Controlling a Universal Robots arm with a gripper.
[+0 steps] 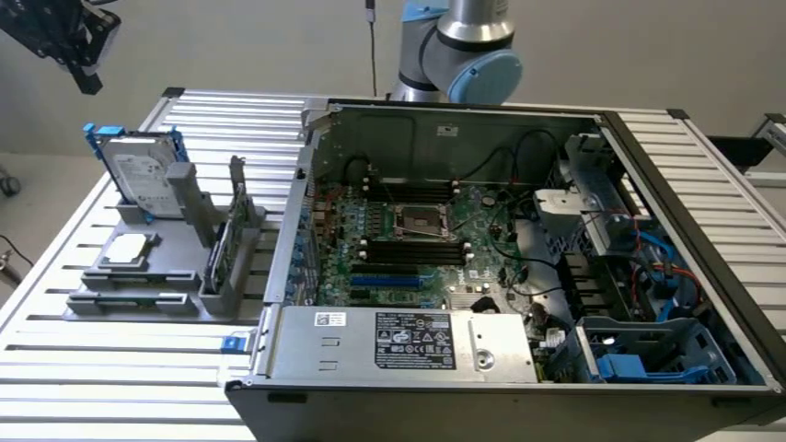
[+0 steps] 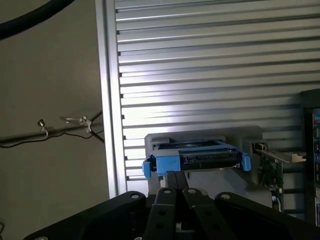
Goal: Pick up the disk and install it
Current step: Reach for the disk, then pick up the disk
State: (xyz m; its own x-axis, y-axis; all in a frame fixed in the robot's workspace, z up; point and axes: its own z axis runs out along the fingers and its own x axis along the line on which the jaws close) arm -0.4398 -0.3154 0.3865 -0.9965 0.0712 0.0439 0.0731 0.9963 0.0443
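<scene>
The disk [image 1: 139, 173] stands on edge in a grey holder [image 1: 129, 299] at the exterior view's left, its silver face and white label ringed by a blue carrier frame. My black gripper [image 1: 90, 83] hangs high above it, apart from it, near the table's far corner. In the wrist view the disk [image 2: 195, 161] lies beyond my gripper [image 2: 176, 181], seen edge-on with its blue tabs. My fingers [image 2: 167, 186] press together with nothing between them.
The holder also carries a small square processor chip [image 1: 127, 249] and an upright green circuit card [image 1: 235, 221]. An open computer case [image 1: 491, 230] lies on the slatted aluminium table [image 1: 110, 378], with blue drive bays [image 1: 639, 354] at its near right corner.
</scene>
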